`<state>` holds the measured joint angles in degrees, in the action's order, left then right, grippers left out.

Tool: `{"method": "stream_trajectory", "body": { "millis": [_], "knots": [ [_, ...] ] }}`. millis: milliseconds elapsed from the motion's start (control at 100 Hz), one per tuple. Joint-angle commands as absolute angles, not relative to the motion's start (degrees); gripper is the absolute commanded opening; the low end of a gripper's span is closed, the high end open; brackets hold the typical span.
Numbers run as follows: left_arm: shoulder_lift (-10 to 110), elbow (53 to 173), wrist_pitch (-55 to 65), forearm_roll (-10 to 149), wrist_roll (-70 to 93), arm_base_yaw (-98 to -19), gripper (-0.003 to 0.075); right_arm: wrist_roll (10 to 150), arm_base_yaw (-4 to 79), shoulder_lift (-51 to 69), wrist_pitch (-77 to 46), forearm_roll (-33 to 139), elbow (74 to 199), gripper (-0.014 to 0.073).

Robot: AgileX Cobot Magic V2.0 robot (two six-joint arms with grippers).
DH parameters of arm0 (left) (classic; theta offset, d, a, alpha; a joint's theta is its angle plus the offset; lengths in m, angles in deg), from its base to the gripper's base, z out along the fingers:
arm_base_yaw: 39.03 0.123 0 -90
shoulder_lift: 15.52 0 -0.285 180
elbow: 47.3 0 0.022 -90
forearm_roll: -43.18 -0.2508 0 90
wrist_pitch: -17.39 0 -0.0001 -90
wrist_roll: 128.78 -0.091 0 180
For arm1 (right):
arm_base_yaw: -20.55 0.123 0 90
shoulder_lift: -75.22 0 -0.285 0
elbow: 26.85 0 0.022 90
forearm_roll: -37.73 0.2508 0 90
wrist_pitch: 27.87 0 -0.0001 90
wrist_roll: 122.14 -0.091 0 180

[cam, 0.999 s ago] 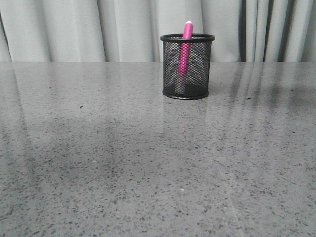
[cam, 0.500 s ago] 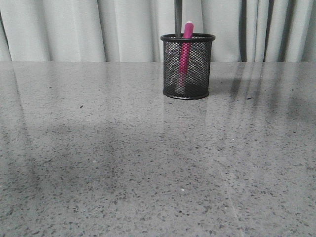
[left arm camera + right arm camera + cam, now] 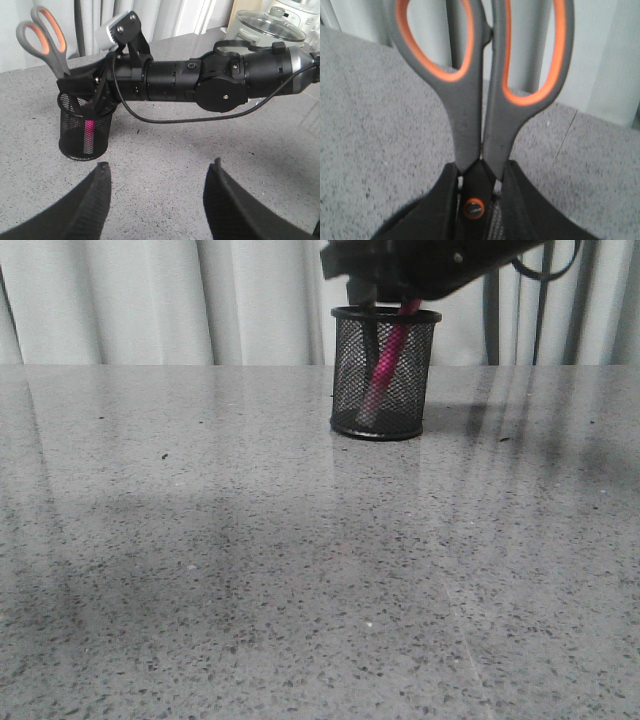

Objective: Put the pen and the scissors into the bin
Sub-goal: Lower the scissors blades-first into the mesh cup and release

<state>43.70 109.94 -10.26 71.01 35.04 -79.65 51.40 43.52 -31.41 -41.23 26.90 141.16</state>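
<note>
The bin (image 3: pixel 383 375) stands upright at the back middle of the table. The pen (image 3: pixel 384 365) leans inside it, its top hidden behind my right gripper (image 3: pixel 372 285). That gripper is right above the rim and is shut on the scissors (image 3: pixel 480 100) near their pivot, with the handles up. In the left wrist view the scissors (image 3: pixel 47 40) rise out of the bin (image 3: pixel 80 135) with their blades down inside it, next to the pen (image 3: pixel 90 134). My left gripper (image 3: pixel 157 172) is open and empty, high over the table, a little away from the bin.
The grey speckled table (image 3: pixel 250 570) runs to the pale curtains (image 3: pixel 150 300) at the back. My right arm (image 3: pixel 225 80) reaches across above the table. A glass-lidded pot (image 3: pixel 270 27) stands beyond the table's far side.
My right arm has come down into view above the bin, with the scissors' blades going into it. The pen has tipped to a steeper lean and the bin has shifted slightly.
</note>
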Motion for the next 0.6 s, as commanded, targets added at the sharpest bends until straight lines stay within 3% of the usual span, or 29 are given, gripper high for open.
{"method": "stream_trajectory", "body": {
  "millis": [0, 200, 300, 370, 490, 590],
  "knots": [
    [42.9, 111.5, -6.7, 72.5, 35.0, -80.0, 0.0368, 51.8, 43.1, -28.9, -45.9, 26.4, 141.5, -0.0073],
    [42.9, 111.5, -6.7, 72.5, 35.0, -80.0, 0.0369, 51.8, 43.1, -28.9, -45.7, 27.4, 140.8, -0.0071],
    [42.9, 111.5, -6.7, 72.5, 35.0, -80.0, 0.0369, 51.8, 43.1, -28.2, -45.7, 28.9, 140.8, -0.0001],
    [42.9, 111.4, -6.7, 72.1, 35.0, -80.0, 0.0369, 51.8, 43.1, -27.5, -45.3, 31.1, 140.8, 0.0115],
    [42.9, 110.4, -6.7, 70.5, 35.0, -80.0, 0.0368, 51.8, 43.1, -25.3, -42.7, 34.0, 140.8, 0.0414],
    [42.1, 108.4, -6.2, 70.5, 35.0, -80.0, 0.0368, 51.8, 43.1, -22.5, -41.2, 34.0, 140.8, 0.0547]
  ]
}}
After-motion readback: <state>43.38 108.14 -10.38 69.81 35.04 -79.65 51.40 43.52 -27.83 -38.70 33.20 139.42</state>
